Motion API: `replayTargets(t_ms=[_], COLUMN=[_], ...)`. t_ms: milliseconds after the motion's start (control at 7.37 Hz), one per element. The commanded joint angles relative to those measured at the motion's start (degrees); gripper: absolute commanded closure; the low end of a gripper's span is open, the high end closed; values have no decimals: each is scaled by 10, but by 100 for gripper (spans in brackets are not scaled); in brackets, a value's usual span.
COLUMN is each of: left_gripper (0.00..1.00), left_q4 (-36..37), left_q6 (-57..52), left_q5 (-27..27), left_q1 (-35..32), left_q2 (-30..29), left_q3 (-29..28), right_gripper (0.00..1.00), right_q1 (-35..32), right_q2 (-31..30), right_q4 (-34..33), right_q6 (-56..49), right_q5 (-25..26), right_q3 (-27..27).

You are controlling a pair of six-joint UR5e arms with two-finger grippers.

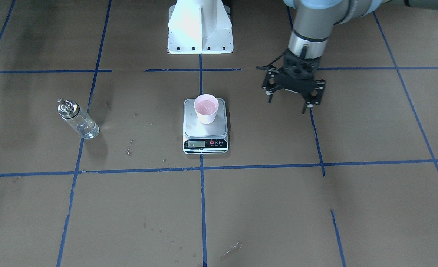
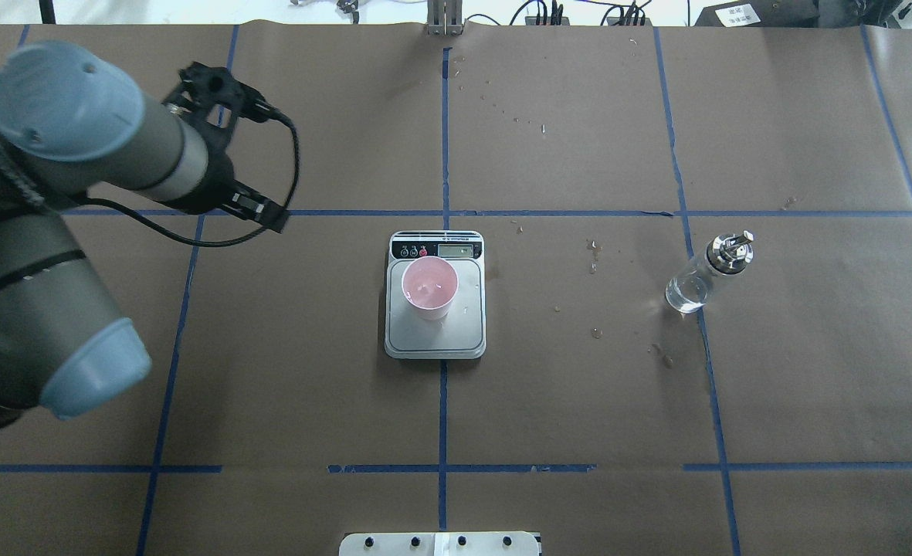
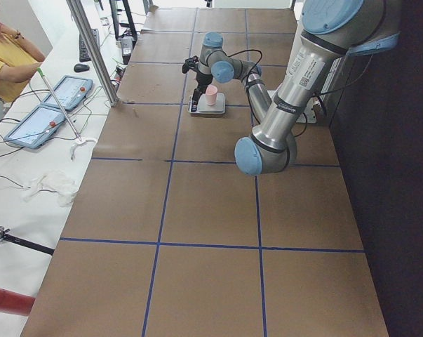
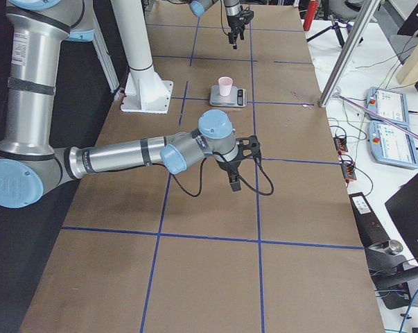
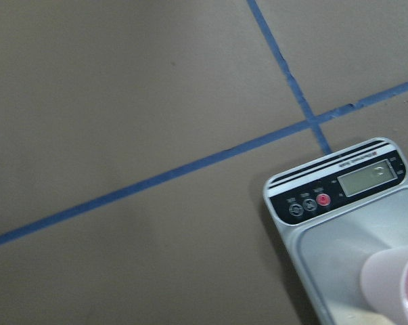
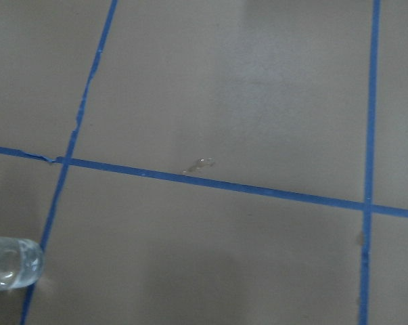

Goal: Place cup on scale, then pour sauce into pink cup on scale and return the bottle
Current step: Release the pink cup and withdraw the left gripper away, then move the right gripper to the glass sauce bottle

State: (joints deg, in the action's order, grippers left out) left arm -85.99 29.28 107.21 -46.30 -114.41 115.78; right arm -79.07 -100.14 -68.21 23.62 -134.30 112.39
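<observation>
Exterior front-facing view shows the cup (image 1: 206,108) sitting on the scale (image 1: 208,130) ready for pouring, the left end effector (image 1: 288,102) apart and empty nearby, the bottle (image 1: 78,119) standing well apart on the counter (image 1: 315,207), while the right end effector (image 4: 233,180) cannot be judged.

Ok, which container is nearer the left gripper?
The pink cup on the scale; the glass bottle stands much farther off, beyond the scale.

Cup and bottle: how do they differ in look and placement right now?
The cup is opaque pale pink and open-topped; the bottle is clear glass with a shiny metal cap. The cup stands on the scale; the bottle stands on the brown table cover, well to one side. The bottle looks taller and narrower than the cup. Both stand upright with nothing gripping them.
</observation>
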Motion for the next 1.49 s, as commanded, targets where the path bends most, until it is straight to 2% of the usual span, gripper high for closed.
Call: replayTargets(t_ms=[0,136,271,407,543,678,814,950,1085,1221,1357], left_gripper=[0,0,0,0,0,0,0,0,0,0,0], left_q4=[1,-2,1,-1,-7,-8,-8,-8,-9,-13,-13], left_q6=[-195,-221,-239,-245,-341,-429,-432,-429,-414,-411,-411], left_q5=[89,166,179,175,181,181,182,188,269,294,294], left_q1=[-186,-271,-337,-370,-430,-473,-477,-476,-476,-474,-474], left_q2=[83,112,149,166,188,211,246,275,305,313,313], left_q3=[13,-25,-50,-92,-136,-156,-158,-158,-158,-158,-158], right_gripper=[0,0,0,0,0,0,0,0,0,0,0], right_q1=[82,136,205,272,351,440,504,544,599,646,670], right_q2=[1,6,6,6,6,-2,-7,-8,-9,-9,-11], right_q4=[-1,-1,-2,-2,-5,-8,-4,-2,4,61,160], right_q6=[146,247,335,397,459,495,522,548,564,577,577], right_q5=[3,15,71,123,202,315,392,434,509,606,676], right_q3=[77,122,168,192,214,217,214,212,196,147,66])
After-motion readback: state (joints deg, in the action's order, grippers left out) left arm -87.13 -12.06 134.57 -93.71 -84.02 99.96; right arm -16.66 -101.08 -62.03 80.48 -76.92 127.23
